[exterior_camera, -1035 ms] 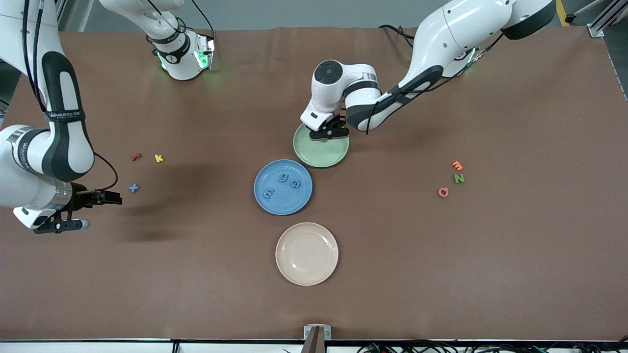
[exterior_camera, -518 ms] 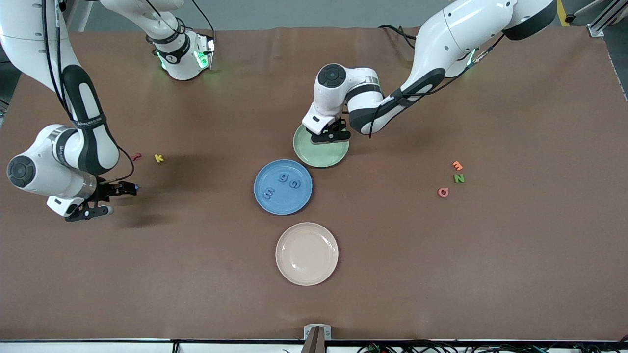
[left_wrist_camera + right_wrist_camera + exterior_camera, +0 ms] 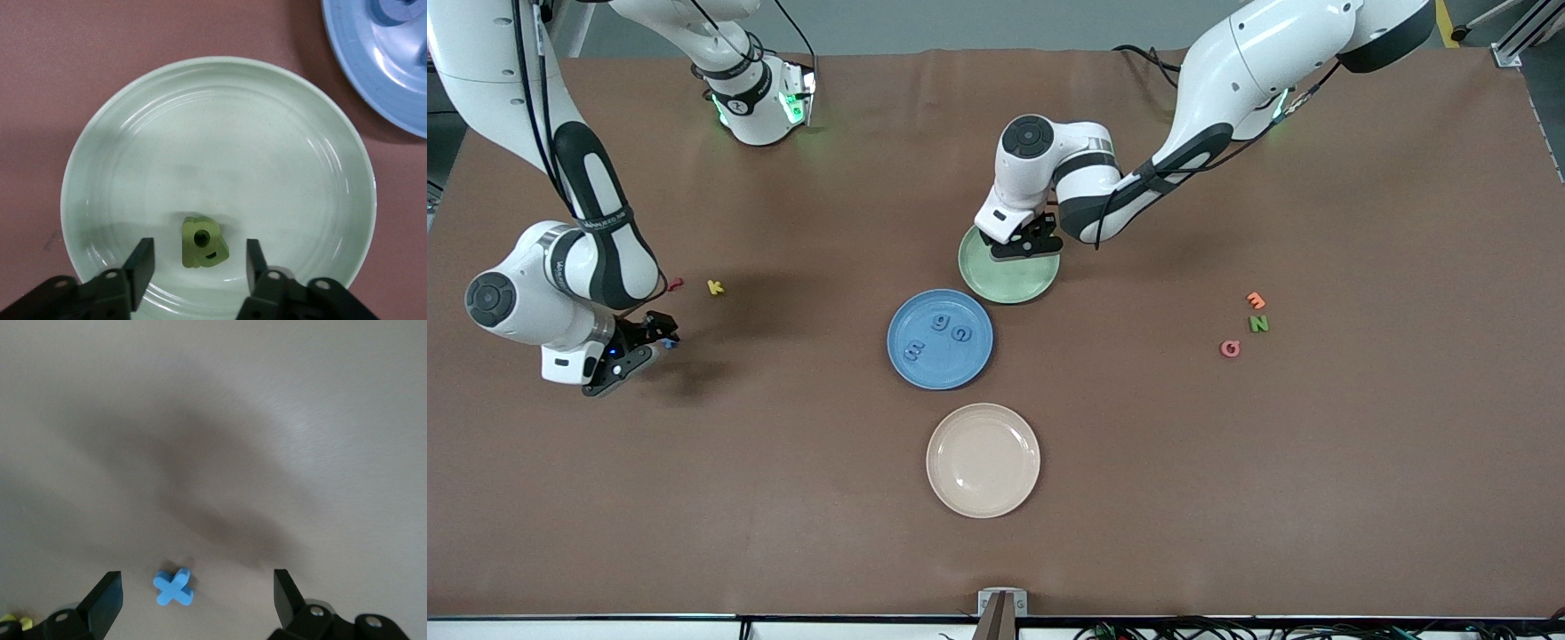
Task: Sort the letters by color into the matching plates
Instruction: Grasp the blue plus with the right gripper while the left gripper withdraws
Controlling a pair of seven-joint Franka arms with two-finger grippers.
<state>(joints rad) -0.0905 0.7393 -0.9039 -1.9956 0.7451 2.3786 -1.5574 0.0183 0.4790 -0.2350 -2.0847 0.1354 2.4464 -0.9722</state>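
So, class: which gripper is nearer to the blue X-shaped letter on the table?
The right. The right gripper hangs open directly over the blue X letter, toward the right arm's end. The left gripper is over the green plate, open above a green letter.

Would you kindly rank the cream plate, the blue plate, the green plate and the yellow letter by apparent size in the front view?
1. cream plate; it lies nearest the camera, so its lead is unsure.
2. blue plate, nearly alike.
3. green plate, partly covered by the left tool.
4. yellow letter, far smaller.
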